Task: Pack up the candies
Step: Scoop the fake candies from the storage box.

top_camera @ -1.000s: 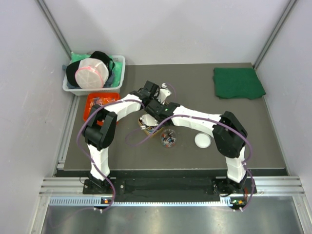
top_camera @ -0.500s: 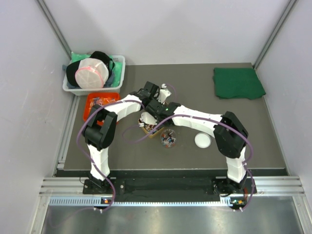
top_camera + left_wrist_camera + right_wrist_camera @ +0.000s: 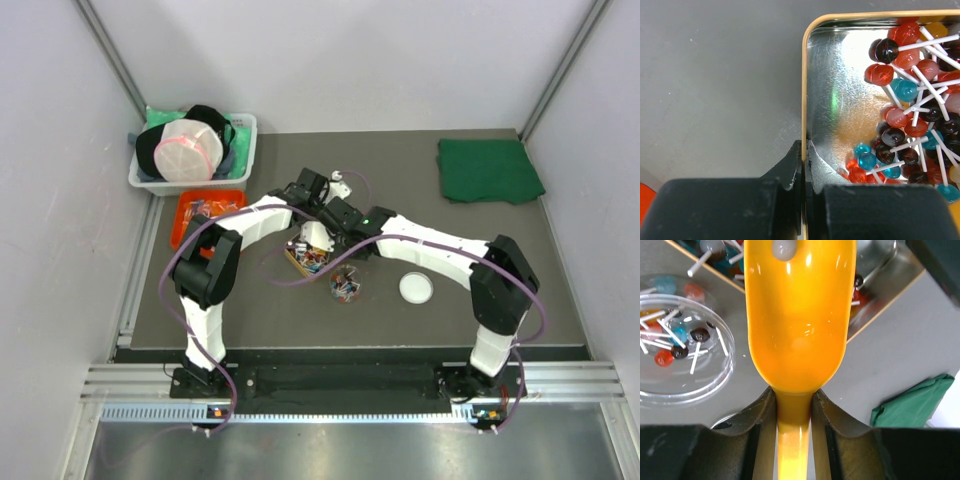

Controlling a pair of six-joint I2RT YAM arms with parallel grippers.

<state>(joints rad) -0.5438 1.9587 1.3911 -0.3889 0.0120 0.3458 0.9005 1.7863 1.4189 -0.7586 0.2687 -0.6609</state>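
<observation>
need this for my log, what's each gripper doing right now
left gripper: shut on the rim of the tin
right gripper: shut on the handle of the orange scoop

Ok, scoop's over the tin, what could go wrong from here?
1. The left gripper pinches only the thin rim of the tin; a push from the scoop could tip it.
2. The sticks of the candies interlock, so a clump may spill past the small clear dish.

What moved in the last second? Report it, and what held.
The right arm swung its elbow rightward, turning the right gripper and its orange scoop a little, uncovering more of the tin. Unchanged: the left gripper pinching the tin's rim, the candy dish, the white lid.
</observation>
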